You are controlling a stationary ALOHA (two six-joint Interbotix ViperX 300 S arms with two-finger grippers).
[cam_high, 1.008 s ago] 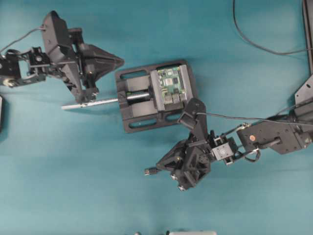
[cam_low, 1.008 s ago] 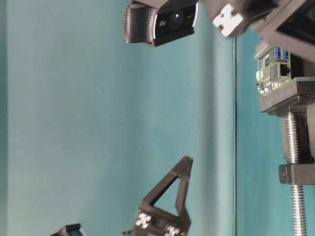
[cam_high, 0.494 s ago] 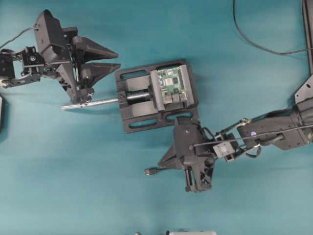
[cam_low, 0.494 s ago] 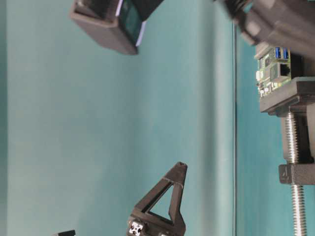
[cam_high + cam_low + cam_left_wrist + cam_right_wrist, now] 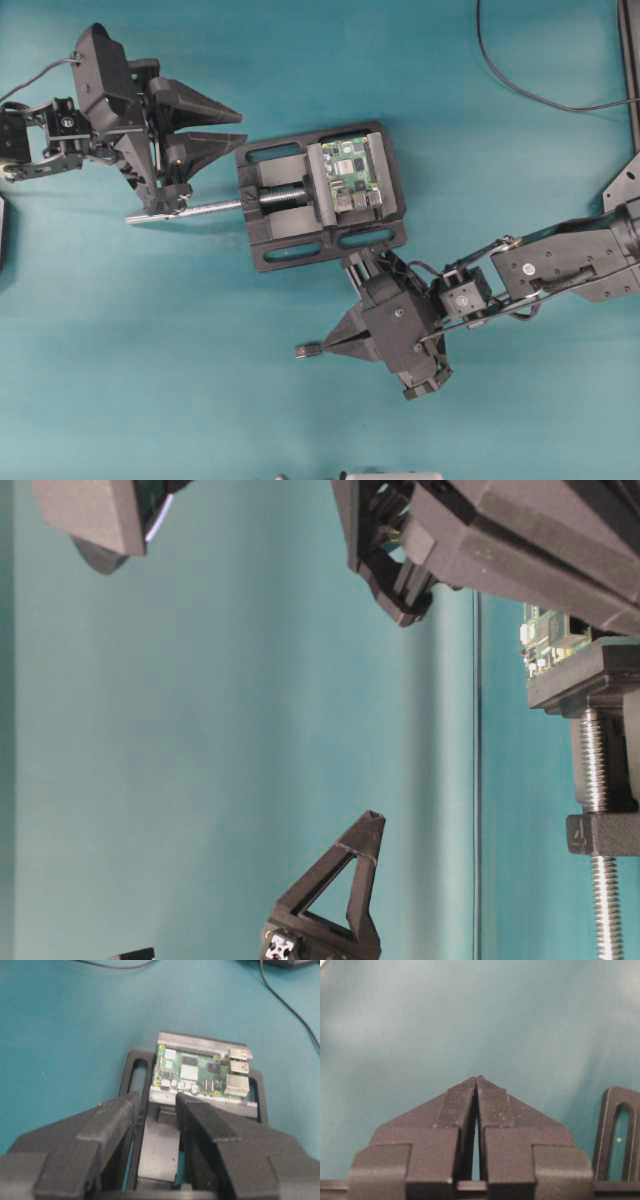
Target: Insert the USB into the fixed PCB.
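The fixed PCB (image 5: pixel 350 175) is green and sits clamped in a black vise (image 5: pixel 275 240). It also shows in the left wrist view (image 5: pixel 200 1072) and at table level (image 5: pixel 548 640). The USB (image 5: pixel 307 350), a small black plug with a silver tip, sticks out leftward at the tips of my right gripper (image 5: pixel 326 346), below and apart from the vise. The right jaws are shut (image 5: pixel 477 1079); the plug is hidden in the right wrist view. My left gripper (image 5: pixel 238 122) is open and empty, over the vise screw (image 5: pixel 185 209), pointing at the PCB (image 5: pixel 155 1105).
A thicker black cable (image 5: pixel 520 90) curves across the top right. The vise's long metal screw also shows at table level (image 5: pixel 600 770). A white object (image 5: pixel 390 476) sits at the bottom edge. A vise slot (image 5: pixel 620 1135) lies right of the right fingers.
My right wrist has rolled, so its camera now sits on top of the gripper; the plug stayed in the same spot. My left gripper turned and its two fingers now show apart.
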